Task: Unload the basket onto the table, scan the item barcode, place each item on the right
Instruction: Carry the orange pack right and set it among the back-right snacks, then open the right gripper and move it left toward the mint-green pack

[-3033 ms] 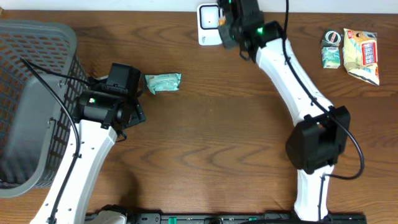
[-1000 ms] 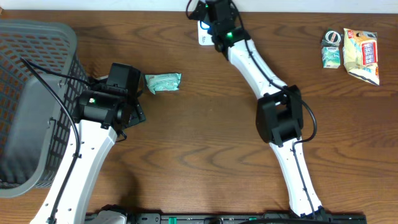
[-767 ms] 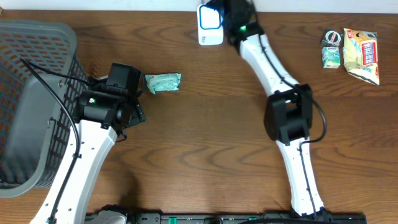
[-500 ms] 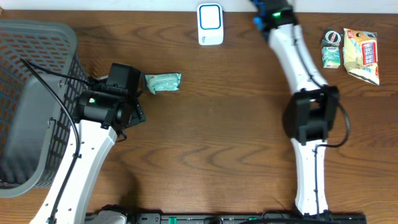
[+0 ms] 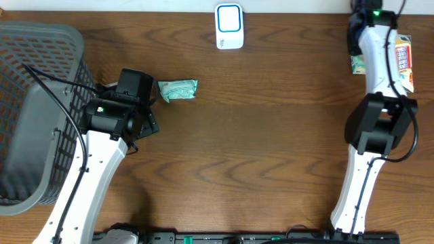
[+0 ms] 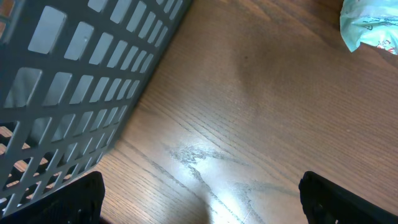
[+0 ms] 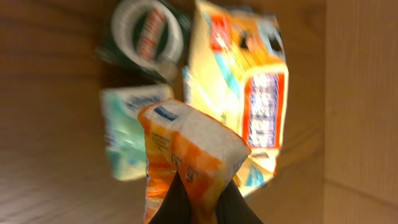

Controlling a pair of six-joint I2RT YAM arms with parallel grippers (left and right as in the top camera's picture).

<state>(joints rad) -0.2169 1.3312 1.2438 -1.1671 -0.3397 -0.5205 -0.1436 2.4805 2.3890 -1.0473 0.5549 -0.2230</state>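
Note:
An orange and white snack packet [image 7: 193, 146], the item, is pinched between the fingers of my right gripper [image 7: 202, 196], which is shut on it. It hangs above a pile at the far right of the table: a yellow packet [image 7: 249, 87], a pale green packet [image 7: 124, 134] and a round green-rimmed thing [image 7: 146, 34]. From overhead, the right arm [image 5: 373, 41] hides the held packet. The white and blue scanner [image 5: 229, 26] stands at the back middle, well to the left. My left gripper [image 6: 214, 202] is open over bare wood, its fingers [image 6: 78, 199] wide apart.
A grey mesh basket [image 5: 30, 108] fills the left side, and its wall [image 6: 74, 93] is close to the left gripper. A crumpled pale green packet [image 5: 178, 89] lies just right of the left arm. The yellow packet [image 5: 403, 64] lies by the right edge.
The right arm has swung from the scanner across to the far right, carrying the orange packet over the pile there. The left arm has not moved.

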